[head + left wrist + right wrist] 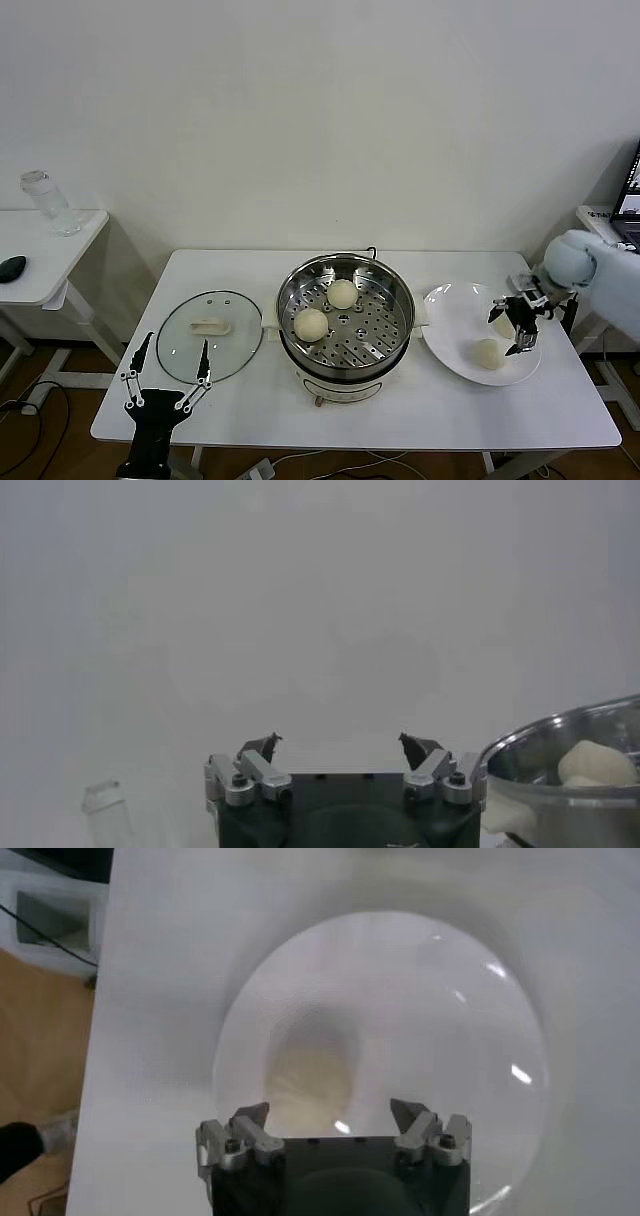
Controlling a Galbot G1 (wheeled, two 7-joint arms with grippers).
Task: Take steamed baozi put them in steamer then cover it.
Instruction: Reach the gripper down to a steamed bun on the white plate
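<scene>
Baozi: two in our steamer [346, 305]; our right gripper [508, 327], released, hovers above the plate [450, 335]; closing off-centre could squash one of the two remaining buns [488, 353].

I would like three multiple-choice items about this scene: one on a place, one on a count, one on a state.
1. Where does the cover lie?
A. on the steamer
B. on the table, on the steamer's left
C. on the plate

2. How many baozi are in the steamer?
A. none
B. two
C. four

3. How is the right gripper?
A. open above the plate
B. shut on a baozi
C. resting in the steamer

Answers:
1 B, the glass cover lies flat beside the steamer.
2 B, one baozi and another sit on the tray.
3 A, its fingers stand apart over the plate.
</scene>
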